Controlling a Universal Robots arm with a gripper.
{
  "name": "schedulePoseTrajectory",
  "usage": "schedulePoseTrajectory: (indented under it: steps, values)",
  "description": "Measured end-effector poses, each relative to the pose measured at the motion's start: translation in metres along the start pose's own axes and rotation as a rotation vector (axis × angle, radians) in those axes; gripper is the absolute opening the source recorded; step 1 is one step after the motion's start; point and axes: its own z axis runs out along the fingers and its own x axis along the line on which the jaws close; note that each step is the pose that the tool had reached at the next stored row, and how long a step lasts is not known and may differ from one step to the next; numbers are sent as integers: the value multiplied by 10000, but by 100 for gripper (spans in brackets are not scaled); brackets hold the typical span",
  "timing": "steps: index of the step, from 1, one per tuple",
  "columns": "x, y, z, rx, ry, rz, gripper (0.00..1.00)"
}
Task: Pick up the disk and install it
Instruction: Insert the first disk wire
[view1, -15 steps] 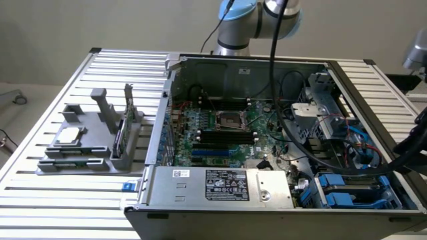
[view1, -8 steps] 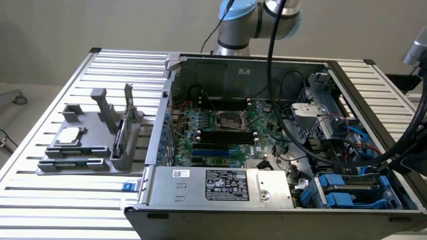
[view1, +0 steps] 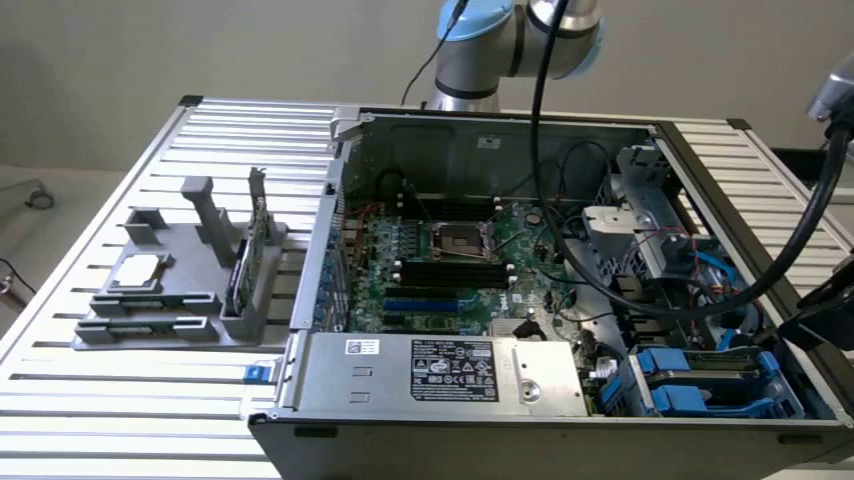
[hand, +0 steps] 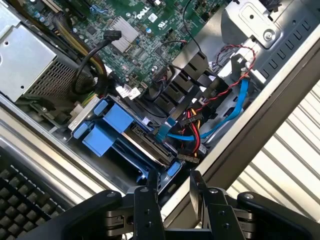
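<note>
The disk (hand: 148, 145) lies in the drive bay at the corner of the open computer case, its silver edge framed by a blue plastic carrier (hand: 107, 129). In the exterior view the disk (view1: 727, 362) sits at the case's near corner on the exterior view's right, among blue carrier handles (view1: 683, 388). My gripper (hand: 171, 183) hovers just outside the case wall beside that bay. Its two black fingers (hand: 149, 210) stand apart with nothing between them, so it is open. The arm's black end (view1: 825, 322) shows at the exterior view's right edge.
Red, yellow and blue cables (hand: 200, 134) run close beside the bay. The motherboard (view1: 441, 260) and the power supply (view1: 441, 372) fill the rest of the case. On the slatted table (view1: 134, 400), a grey holder (view1: 174, 300) carries a square chip (view1: 140, 272) and an upright green card (view1: 242, 270).
</note>
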Motion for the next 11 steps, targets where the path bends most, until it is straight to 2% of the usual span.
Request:
schedulePoseTrajectory:
  steps: [11]
  values:
    - [0, 0, 0, 146, 16, 1697, 39]
